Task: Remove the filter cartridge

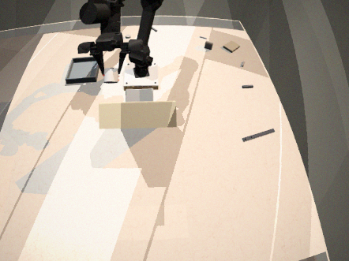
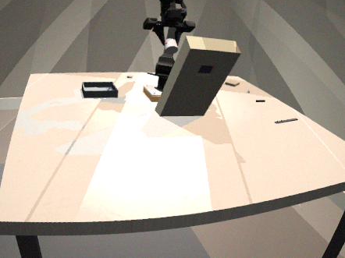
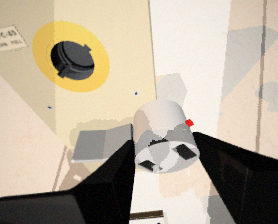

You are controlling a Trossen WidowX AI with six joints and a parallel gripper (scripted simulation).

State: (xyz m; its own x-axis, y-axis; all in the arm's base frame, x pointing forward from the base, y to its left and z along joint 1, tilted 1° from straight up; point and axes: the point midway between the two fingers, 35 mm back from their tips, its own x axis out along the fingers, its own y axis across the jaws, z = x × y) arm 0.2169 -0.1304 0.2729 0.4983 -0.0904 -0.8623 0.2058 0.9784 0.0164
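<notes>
Now cartridge (image 3: 162,135) — slotted face toward tool (image 3: 164,165)
</notes>
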